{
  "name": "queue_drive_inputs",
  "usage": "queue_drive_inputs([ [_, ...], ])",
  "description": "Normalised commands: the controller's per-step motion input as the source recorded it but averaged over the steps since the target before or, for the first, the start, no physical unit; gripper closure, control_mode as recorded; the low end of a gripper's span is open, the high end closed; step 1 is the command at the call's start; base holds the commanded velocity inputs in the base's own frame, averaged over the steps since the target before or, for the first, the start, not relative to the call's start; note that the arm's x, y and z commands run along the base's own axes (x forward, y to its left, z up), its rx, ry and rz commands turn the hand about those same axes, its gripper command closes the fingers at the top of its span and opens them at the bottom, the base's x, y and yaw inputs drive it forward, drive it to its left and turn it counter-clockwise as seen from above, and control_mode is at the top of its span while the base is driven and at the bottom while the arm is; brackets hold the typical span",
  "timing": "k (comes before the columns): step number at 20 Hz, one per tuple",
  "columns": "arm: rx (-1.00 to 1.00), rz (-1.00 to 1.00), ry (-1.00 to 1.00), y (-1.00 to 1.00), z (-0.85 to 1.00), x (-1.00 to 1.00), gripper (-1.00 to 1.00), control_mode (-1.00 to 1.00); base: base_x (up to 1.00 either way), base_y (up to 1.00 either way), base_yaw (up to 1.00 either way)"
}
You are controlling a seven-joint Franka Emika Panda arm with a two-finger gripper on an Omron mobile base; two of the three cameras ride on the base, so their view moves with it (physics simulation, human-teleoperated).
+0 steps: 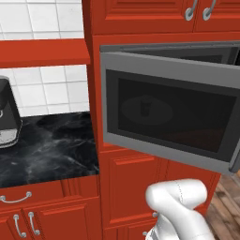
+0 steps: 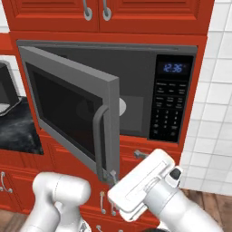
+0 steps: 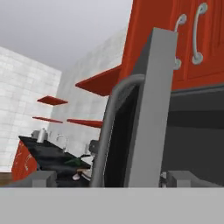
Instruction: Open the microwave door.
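Right base view had the microwave door (image 2: 68, 106) swung partly out from its hinge at 9 o'clock, free edge and vertical bar handle (image 2: 100, 140) pointing toward the camera. The gripper (image 2: 111, 175) sat at the handle's lower end, at 6 o'clock of the door; jaw state could not be told, fingertips hidden behind the white hand. Open gap showed between the door edge and the microwave (image 2: 149, 90) cavity, with a pale round plate inside. Black control strip (image 2: 170, 97) with a blue clock readout stood at 3 o'clock. Door was flat grey with a big dark glass window; handle a rounded grey bar. Red panelled cabinets (image 2: 104, 13) with curved silver pulls ran above and below. Left base view showed the door (image 1: 168, 110) angled out over the lower cabinets, black marbled counter (image 1: 47, 145) at 9 o'clock carrying a black-and-silver coffee machine (image 1: 8, 115), white tiles behind. Hand view showed the door's thin edge (image 3: 151, 109) upright, dead centre, handle (image 3: 109, 127) just beside it.
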Motion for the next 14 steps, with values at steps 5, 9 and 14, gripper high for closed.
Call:
queue_drive_inputs([
  [5,-0.01,0.02,-0.4,0.01,-0.1,0.69,-1.0,-1.0,0.0,0.0,0.0],
  [9,-0.09,0.0,-0.52,0.0,-0.23,0.53,-1.0,-1.0,0.0,0.0,0.0],
  [14,-0.14,0.0,-0.42,0.0,-0.19,0.52,-1.0,-1.0,0.0,0.0,0.0],
])
